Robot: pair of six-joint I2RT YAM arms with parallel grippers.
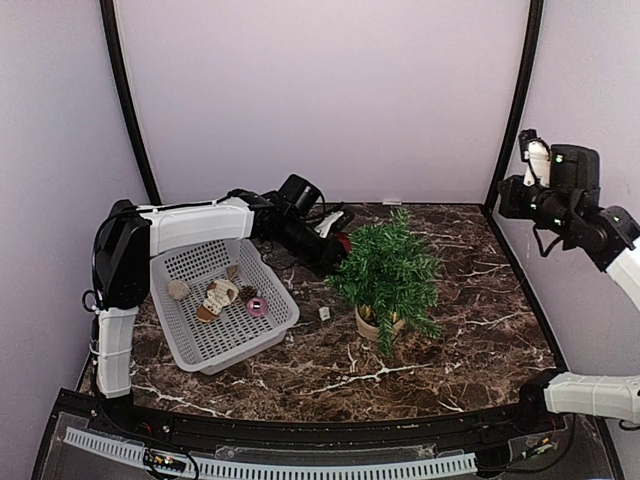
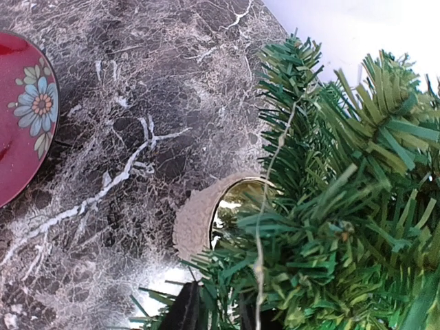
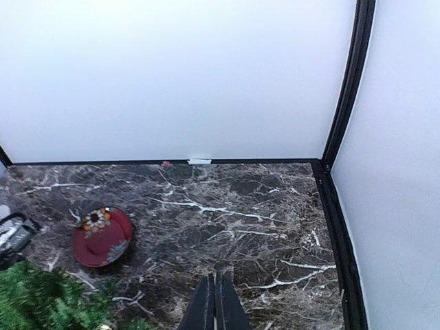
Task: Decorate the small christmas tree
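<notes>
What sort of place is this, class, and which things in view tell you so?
Probably a robot test booth: plain white walls close in a marble-patterned table, two robot arms stand at its near edge, and props like the small christmas tree and a white basket are set out.

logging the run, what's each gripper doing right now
left gripper: tips in the needles of the small dark green artificial christmas tree, slightly open
right gripper: shut, holding nothing
</notes>
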